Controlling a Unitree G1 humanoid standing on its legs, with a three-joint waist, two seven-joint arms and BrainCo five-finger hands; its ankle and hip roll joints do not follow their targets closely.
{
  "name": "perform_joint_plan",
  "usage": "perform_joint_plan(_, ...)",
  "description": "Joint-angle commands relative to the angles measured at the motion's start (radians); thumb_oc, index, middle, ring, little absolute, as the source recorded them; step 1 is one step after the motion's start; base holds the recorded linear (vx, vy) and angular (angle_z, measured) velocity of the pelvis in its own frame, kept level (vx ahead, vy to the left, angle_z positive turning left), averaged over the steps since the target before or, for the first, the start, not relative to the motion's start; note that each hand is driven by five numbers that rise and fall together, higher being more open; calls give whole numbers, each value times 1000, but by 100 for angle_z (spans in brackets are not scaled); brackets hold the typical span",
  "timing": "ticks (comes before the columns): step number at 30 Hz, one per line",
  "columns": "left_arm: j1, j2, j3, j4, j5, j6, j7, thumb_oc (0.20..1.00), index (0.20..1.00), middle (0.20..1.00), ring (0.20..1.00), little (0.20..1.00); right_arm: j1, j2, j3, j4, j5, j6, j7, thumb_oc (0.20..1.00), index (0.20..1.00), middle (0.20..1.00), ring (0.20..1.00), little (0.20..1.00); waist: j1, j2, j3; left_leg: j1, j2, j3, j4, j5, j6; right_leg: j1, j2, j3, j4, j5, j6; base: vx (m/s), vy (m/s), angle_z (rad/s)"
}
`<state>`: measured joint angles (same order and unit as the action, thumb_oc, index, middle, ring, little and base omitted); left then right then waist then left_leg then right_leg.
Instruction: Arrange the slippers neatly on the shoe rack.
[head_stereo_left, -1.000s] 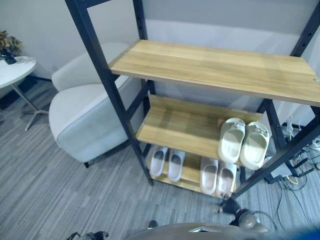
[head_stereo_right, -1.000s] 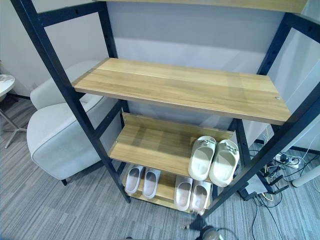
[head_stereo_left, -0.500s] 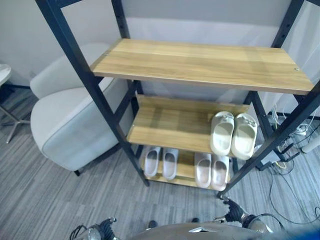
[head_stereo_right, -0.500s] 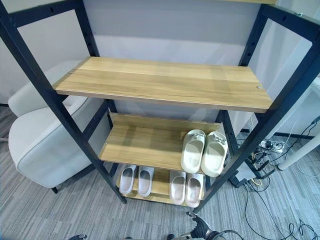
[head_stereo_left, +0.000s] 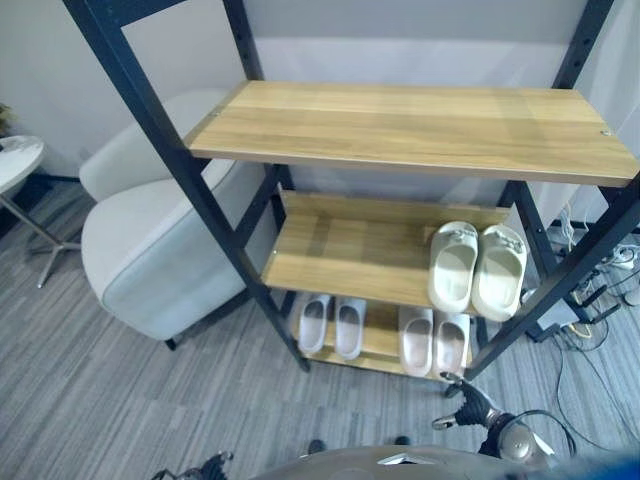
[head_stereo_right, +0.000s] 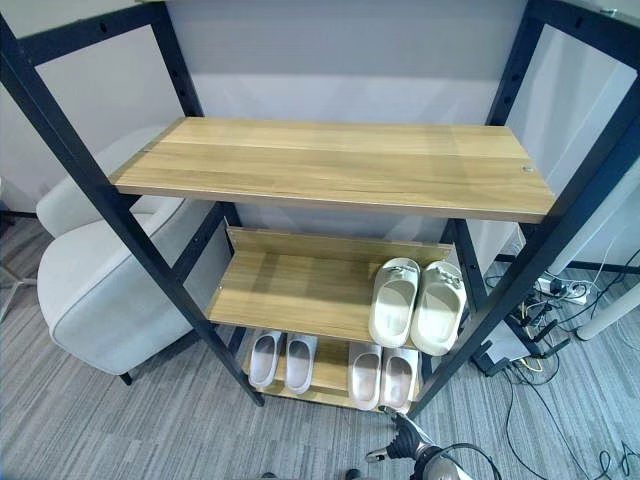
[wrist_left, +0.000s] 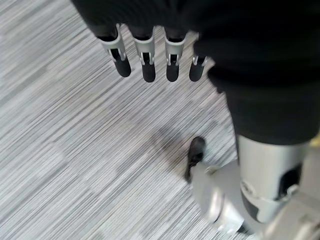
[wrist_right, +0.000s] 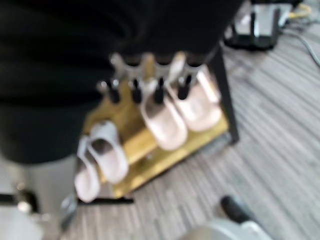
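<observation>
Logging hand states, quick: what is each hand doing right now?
Left hand: open, fingers straight, holding nothing.
Right hand: open, holding nothing.

Grey armchair (head_stereo_left: 150, 260), small white side table (head_stereo_left: 15, 162)

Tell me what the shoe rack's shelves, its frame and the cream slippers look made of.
Shelves: wood or wood-look laminate, matte, with visible grain. Frame: probably black-painted metal, thin posts with adjustment holes. Cream slippers: likely moulded foam or rubber, smooth, thick, one-piece.
</observation>
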<state>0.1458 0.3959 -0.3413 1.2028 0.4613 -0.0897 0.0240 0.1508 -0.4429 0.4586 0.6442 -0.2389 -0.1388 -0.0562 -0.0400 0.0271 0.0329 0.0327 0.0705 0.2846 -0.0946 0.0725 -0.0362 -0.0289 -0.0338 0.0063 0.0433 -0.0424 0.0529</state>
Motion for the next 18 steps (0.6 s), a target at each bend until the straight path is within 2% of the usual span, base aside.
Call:
perform_joint_plan(1,-21,7,32,29,30,4,31,1000,1000,1000,1000,1000,-51,-10,44,-72,-5,-53,-44,1000,1000,1000,1000,1000,6,-13,13,-27,-7,-137,19,-48,-19,-41,-17,-54,34,10,67,0,0,0)
perform_joint_plan(18,-58,8,38,45,33,14,32,1000,1000,1000,1000,1000,-123,-51,42,-142,-54,-56,-89,1000,1000,1000,1000,1000,18,-17,10,-29,-7,-146,16,-50,-18,-43,-22,-61,28,8,64,5,-1,2)
